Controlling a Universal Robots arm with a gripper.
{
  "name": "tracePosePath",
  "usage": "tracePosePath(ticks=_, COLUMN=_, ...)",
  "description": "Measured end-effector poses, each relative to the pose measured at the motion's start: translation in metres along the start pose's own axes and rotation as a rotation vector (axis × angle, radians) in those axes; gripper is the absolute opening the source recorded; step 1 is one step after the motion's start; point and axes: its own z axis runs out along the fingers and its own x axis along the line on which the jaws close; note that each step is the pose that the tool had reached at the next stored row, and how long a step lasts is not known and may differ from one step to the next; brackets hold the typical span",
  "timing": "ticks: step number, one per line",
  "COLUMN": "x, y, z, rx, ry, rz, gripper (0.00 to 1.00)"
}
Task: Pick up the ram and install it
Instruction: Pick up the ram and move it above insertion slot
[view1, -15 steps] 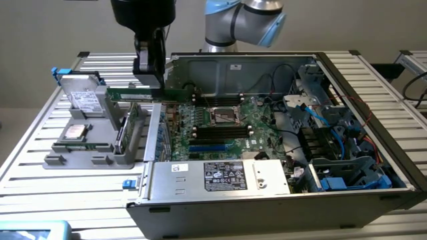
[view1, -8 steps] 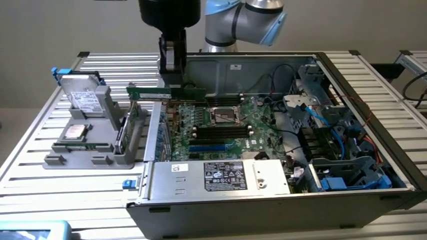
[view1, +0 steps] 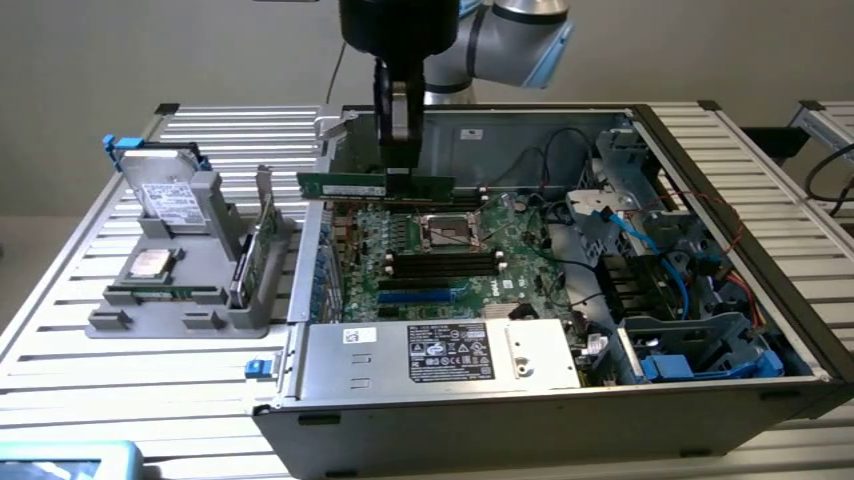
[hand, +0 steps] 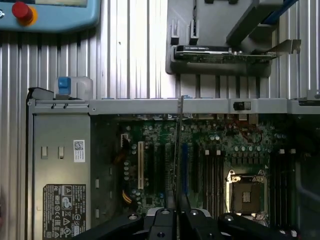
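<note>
Green ram (view1: 340, 186) clamped in gripper (view1: 400, 172) above motherboard (view1: 427, 255), power-supply label (view1: 450, 353) illegible

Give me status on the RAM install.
Done: the ram is picked up, clamped in the hand. In hand: it hangs above the motherboard of the open case. Left: not yet seated; the black slots beside the socket look empty.

2 rams (view1: 340, 186), 1 pincer (view1: 402, 178), 1 case (view1: 534, 432).

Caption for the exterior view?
Gripper shut on the ram, holding it above the motherboard in the open computer case.
</note>
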Motion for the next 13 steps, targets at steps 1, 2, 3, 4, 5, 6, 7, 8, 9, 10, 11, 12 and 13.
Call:
tracePosePath(ticks=1, x=0.0, y=-0.0049, z=-0.0001, rx=0.0, ry=0.0, rz=0.0, gripper=0.14)
tracePosePath(ticks=2, x=0.0, y=-0.0094, z=-0.0001, rx=0.0, ry=-0.0001, rz=0.0, gripper=0.14)
tracePosePath(ticks=3, x=0.0, y=-0.0139, z=-0.0002, rx=0.0, ry=-0.0001, rz=0.0, gripper=0.14)
tracePosePath(ticks=4, x=0.0, y=-0.0184, z=-0.0002, rx=0.0, ry=-0.0001, rz=0.0, gripper=0.14)
tracePosePath(ticks=5, x=-0.001, y=-0.0229, z=-0.0002, rx=0.0, ry=-0.0001, rz=0.0, gripper=0.14)
tracePosePath(ticks=6, x=-0.001, y=-0.0276, z=-0.0001, rx=0.0, ry=-0.0001, rz=-0.001, gripper=0.14)
tracePosePath(ticks=7, x=-0.002, y=-0.0316, z=0.0002, rx=0.0, ry=-0.0001, rz=-0.001, gripper=0.14)
tracePosePath(ticks=8, x=-0.004, y=-0.0344, z=0.0005, rx=0.0, ry=0.0, rz=-0.001, gripper=0.14)
tracePosePath(ticks=9, x=-0.006, y=-0.0368, z=0.001, rx=0.0001, ry=-0.0001, rz=-0.001, gripper=0.14)
tracePosePath(ticks=10, x=-0.008, y=-0.0387, z=0.0015, rx=0.0002, ry=-0.0001, rz=-0.001, gripper=0.14)
tracePosePath(ticks=11, x=-0.011, y=-0.0398, z=0.0021, rx=0.0006, ry=-0.0001, rz=-0.001, gripper=0.14)
tracePosePath(ticks=12, x=-0.013, y=-0.0412, z=0.0028, rx=0.001, ry=-0.0001, rz=-0.001, gripper=0.14)
tracePosePath(ticks=13, x=-0.016, y=-0.0426, z=0.0035, rx=0.0013, ry=-0.0001, rz=-0.001, gripper=0.14)
